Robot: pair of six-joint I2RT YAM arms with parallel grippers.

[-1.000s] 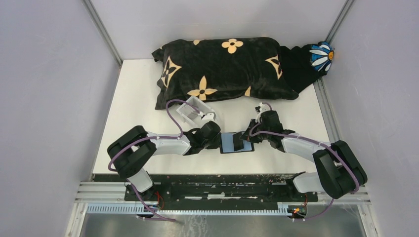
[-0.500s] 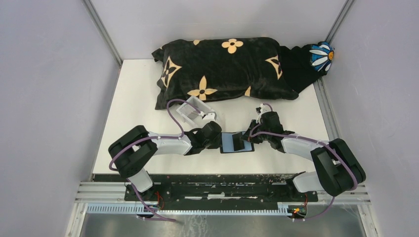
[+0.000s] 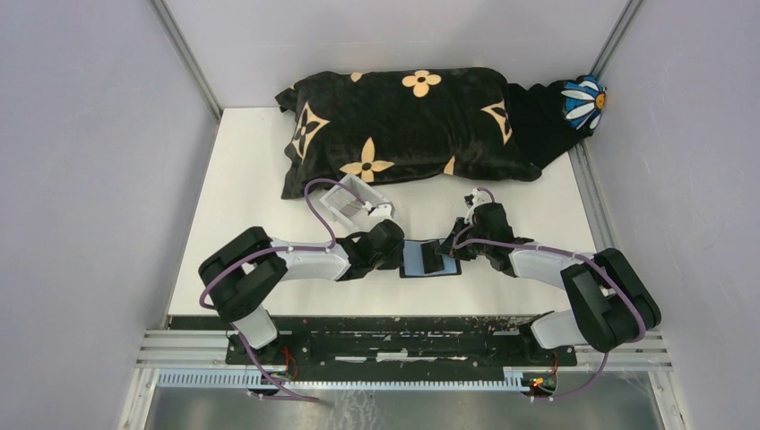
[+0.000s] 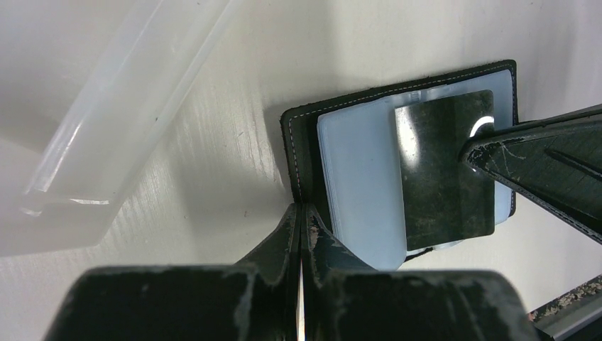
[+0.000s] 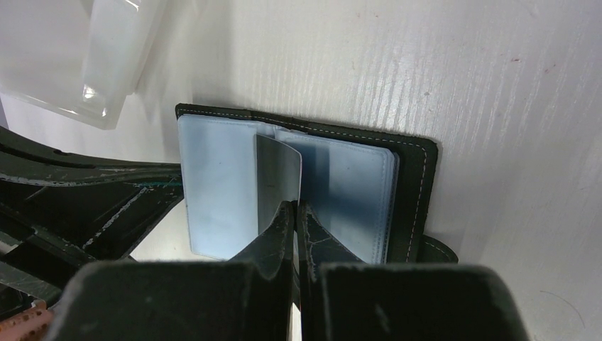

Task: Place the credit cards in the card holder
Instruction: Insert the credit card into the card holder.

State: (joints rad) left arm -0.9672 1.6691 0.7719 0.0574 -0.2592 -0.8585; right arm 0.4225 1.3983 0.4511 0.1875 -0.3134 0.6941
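Observation:
The black card holder (image 3: 430,270) lies open between my two arms, its light blue sleeves (image 4: 358,185) fanned out. My left gripper (image 4: 302,209) is shut on the stitched left edge of the card holder (image 4: 294,153). My right gripper (image 5: 296,207) is shut on a dark grey credit card (image 5: 278,170) that stands on edge between the sleeves of the card holder (image 5: 412,185). In the left wrist view that card (image 4: 444,170) shows as a dark rectangle over the sleeves, with a right finger (image 4: 546,160) on it. Other credit cards are out of view.
A clear acrylic box (image 3: 351,202) stands just behind my left gripper, close to the card holder. A black pillow with tan flowers (image 3: 403,125) fills the back of the table, with a blue-and-white flower (image 3: 584,101) at the far right corner. Grey walls close in both sides.

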